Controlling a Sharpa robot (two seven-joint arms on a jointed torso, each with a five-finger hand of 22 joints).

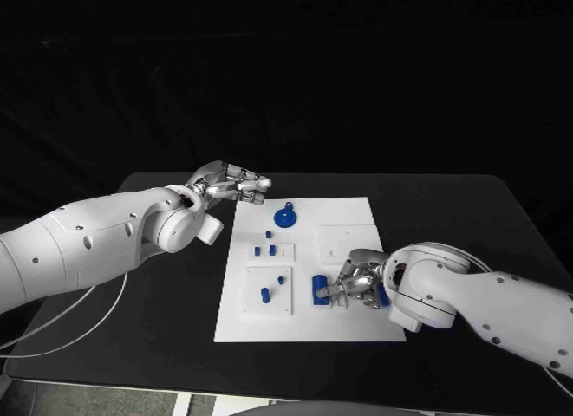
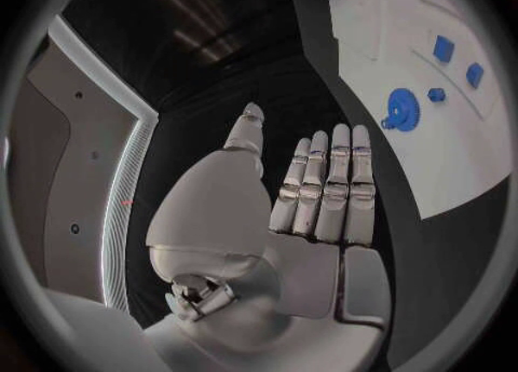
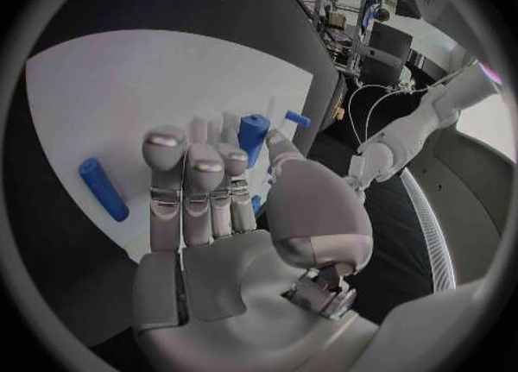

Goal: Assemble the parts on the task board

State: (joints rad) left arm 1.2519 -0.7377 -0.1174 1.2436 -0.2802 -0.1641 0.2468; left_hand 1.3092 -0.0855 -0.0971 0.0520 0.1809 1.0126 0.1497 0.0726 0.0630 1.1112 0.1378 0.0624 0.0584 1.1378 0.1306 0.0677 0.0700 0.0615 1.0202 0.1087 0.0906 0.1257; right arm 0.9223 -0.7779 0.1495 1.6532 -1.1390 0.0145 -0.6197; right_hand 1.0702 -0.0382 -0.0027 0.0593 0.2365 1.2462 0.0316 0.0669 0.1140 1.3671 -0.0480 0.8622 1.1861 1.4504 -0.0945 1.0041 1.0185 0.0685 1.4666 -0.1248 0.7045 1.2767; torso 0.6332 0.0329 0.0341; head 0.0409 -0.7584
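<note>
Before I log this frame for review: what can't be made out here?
- Head view: right robot hand covers the blue parts under it; whether it grips one is unclear.
- Right wrist view: its fingers partly hide a blue part.
- Head view: small blue pieces on the task board are too small to identify.

My right hand (image 1: 357,283) covers part of the task board (image 1: 355,210) — what sits beneath it cannot be made out.

In the head view my fingers hide the near side of a blue block (image 1: 320,291) and most of a blue peg (image 1: 382,293) at my wrist; whether I touch either is unclear. The small blue pieces (image 1: 271,250) mid-board are too tiny to tell apart. In the left wrist view, the board runs off the circle's rim — a blue gear (image 2: 401,110) stays visible.
</note>
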